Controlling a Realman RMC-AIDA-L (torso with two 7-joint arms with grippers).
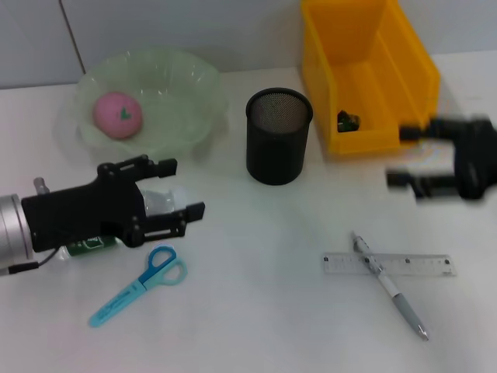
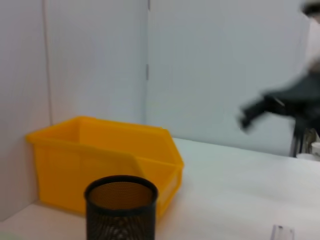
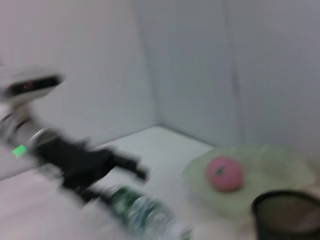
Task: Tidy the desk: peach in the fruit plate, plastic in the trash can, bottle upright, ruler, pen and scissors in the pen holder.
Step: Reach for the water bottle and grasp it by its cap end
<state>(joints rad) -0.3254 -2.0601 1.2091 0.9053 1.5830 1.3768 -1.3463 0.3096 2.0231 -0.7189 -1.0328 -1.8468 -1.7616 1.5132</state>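
Note:
A pink peach (image 1: 118,115) lies in the pale green fruit plate (image 1: 182,93). My left gripper (image 1: 180,187) is open, just above a clear bottle (image 1: 159,200) with a green label that lies on its side. The right wrist view shows the bottle (image 3: 142,212) under that gripper (image 3: 131,169). Blue scissors (image 1: 140,286) lie in front of it. A clear ruler (image 1: 423,265) and a grey pen (image 1: 392,287) lie crossed at the front right. The black mesh pen holder (image 1: 278,136) stands in the middle. My right gripper (image 1: 404,155) is open and blurred, beside the yellow bin (image 1: 365,74).
The yellow bin holds a small dark green item (image 1: 347,120). The left wrist view shows the bin (image 2: 100,160), the pen holder (image 2: 120,207) and the right gripper (image 2: 250,117) farther off. A white wall stands behind the table.

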